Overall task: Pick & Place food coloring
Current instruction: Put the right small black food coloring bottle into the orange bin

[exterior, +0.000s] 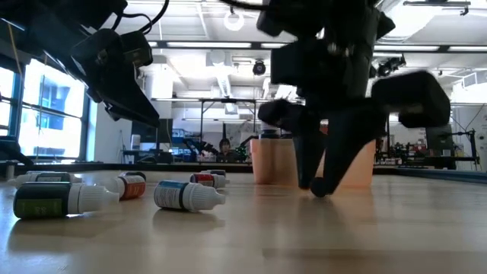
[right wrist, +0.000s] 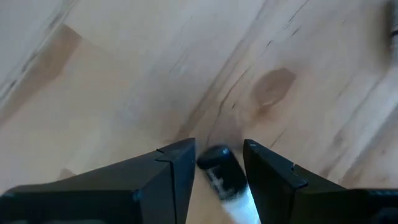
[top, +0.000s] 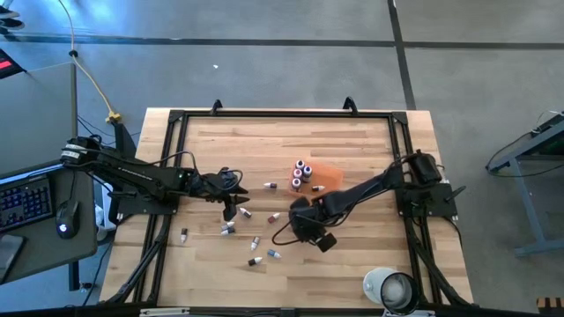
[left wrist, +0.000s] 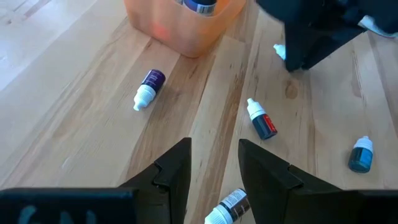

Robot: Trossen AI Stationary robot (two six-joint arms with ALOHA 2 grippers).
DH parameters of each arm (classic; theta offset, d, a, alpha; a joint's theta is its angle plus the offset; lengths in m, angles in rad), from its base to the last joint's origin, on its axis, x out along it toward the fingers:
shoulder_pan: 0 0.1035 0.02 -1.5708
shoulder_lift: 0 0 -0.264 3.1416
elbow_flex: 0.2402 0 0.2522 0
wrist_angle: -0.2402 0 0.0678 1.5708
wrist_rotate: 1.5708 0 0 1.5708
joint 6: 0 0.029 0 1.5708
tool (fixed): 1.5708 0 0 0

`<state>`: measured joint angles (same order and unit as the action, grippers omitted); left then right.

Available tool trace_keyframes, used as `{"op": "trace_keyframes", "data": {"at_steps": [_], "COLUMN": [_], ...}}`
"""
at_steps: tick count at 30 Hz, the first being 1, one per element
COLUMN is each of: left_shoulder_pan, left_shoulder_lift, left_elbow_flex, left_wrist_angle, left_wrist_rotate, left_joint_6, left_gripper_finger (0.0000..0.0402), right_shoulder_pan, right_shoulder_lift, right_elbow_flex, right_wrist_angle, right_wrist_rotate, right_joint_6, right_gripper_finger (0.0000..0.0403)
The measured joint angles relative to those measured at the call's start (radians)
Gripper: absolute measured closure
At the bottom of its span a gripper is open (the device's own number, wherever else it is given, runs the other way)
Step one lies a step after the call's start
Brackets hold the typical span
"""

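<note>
We see the right gripper [right wrist: 216,163] lowered to the wooden table [top: 352,141] just in front of the orange tray [top: 328,174], its fingers spread around a dark food coloring bottle [right wrist: 219,172] lying between them, not visibly clamped. The left gripper [left wrist: 213,163] hovers with fingers apart over loose bottles [left wrist: 262,119] scattered on the table. Several more bottles [top: 300,173] stand inside the tray, and a white roll [top: 390,287] stands near the table's front right corner.

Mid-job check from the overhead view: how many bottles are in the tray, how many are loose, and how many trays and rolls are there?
Bottles standing in tray: 4
Loose bottles: about 9, some too small to separate
Orange tray: 1
White roll: 1
Total: about 15
</note>
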<state>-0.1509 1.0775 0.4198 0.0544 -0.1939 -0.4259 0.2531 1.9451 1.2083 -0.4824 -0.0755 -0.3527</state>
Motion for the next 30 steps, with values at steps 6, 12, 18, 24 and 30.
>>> {"op": "trace_keyframes", "data": {"at_steps": [6,12,18,24,30], "left_shoulder_pan": [0.0,0.0,0.0,0.0,0.0], "left_shoulder_lift": [0.0,0.0,0.0,0.0,0.0], "left_elbow_flex": [0.0,0.0,0.0,0.0,0.0], "left_wrist_angle": [0.001,0.0,0.0,-0.001,0.0], "left_wrist_rotate": [0.0,-0.001,-0.001,0.001,0.004], "left_joint_6": [-0.004,-0.005,-0.005,-0.004,-0.004], "left_gripper_finger": [0.027,0.027,0.027,0.027,0.027], "right_shoulder_pan": [0.0,-0.01,-0.012,-0.01,-0.01], "right_shoulder_lift": [0.044,0.043,0.044,0.009,-0.08], "right_elbow_flex": [0.005,0.004,0.003,-0.004,0.0], "right_wrist_angle": [0.002,0.004,0.013,0.069,0.121], "right_wrist_rotate": [0.011,0.016,-0.002,0.012,0.139], "right_joint_6": [-0.019,0.11,0.22,0.225,0.224], "right_gripper_finger": [0.0275,0.0298,0.0326,0.0321,0.0324]}}
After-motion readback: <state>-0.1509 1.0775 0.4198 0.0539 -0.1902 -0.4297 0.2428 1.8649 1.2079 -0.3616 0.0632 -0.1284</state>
